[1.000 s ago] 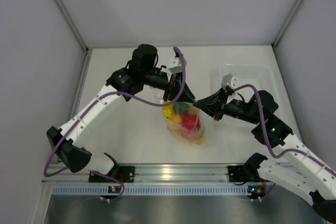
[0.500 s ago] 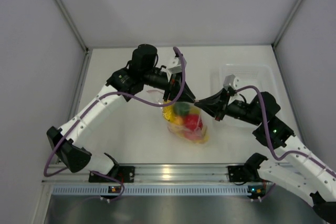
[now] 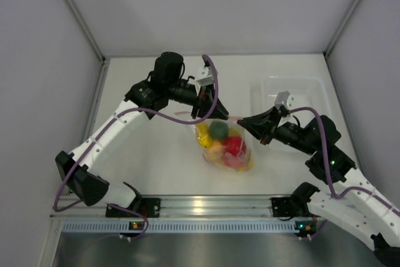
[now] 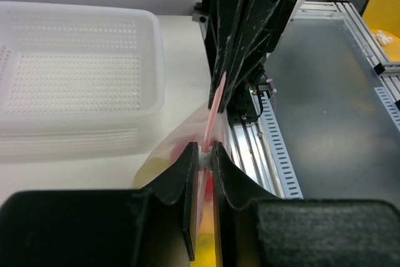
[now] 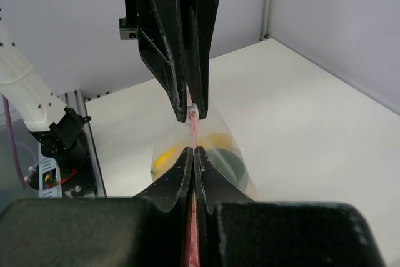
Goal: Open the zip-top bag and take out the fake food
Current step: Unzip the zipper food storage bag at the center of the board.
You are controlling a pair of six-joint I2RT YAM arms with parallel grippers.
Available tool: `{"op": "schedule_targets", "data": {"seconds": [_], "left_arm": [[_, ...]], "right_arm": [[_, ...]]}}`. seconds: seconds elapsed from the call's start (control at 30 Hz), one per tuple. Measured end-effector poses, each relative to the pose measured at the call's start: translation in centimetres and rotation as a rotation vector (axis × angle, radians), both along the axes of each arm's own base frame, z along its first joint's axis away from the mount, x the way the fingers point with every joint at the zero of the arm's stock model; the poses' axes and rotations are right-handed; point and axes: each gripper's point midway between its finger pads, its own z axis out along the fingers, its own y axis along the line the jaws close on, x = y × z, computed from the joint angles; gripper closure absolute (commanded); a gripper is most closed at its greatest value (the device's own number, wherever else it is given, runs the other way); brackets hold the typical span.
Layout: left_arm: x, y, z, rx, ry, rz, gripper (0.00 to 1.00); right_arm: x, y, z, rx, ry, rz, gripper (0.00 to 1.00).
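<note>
— What is counted, from the left?
— Two arms are seen, the left arm [image 3: 115,126] and the right arm [image 3: 319,148]. One zip-top bag [image 3: 224,154] is held between them, and one clear tray [image 3: 294,85] is set at the far right of the tabletop [image 3: 150,154].
— How are the jaws set?
— The left jaws are clenched on the bag's pink zip strip [image 4: 216,101]. The right jaws are clamped on the same strip from the opposite side, just beside the left ones.
— What is contained?
— The fake food [image 3: 234,146] is kept inside the bag at mid-tabletop. Green, red, yellow and orange pieces are made out, but the full count cannot be told.
— And room?
— Bare tabletop is left to the bag's left and toward the near rail [image 3: 206,203]. The tray is placed close to the right wall [image 3: 369,60], apart from the bag.
</note>
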Motion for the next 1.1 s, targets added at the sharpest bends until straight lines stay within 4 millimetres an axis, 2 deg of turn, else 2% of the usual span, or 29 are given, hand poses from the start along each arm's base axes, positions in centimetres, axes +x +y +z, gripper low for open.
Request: {"op": "schedule_targets", "data": {"seconds": [0.23, 0.53, 0.7, 0.87, 1.1], "left_arm": [[2.1, 1.7, -1.4, 0.043, -0.015, 0.071, 1.0], [2.6, 2.7, -2.9, 0.097, -0.027, 0.1, 1.0], [3.6, 4.4, -3.0, 0.106, -0.016, 0.142, 1.0], [5.4, 6.8, -3.1, 0.106, 0.018, 0.213, 1.0], [6.4, 8.5, -2.9, 0.098, 0.025, 0.265, 1.0]], "right_arm": [[-0.2, -0.9, 0.7, 0.026, -0.024, -0.033, 1.0], [-0.3, -1.4, 0.2, 0.023, -0.036, -0.051, 1.0], [-0.6, -1.8, 0.4, 0.029, -0.058, -0.057, 1.0], [-0.7, -2.3, 0.6, 0.028, -0.077, -0.074, 1.0], [-1.0, -3.0, 0.6, 0.025, -0.084, -0.093, 1.0]]}}
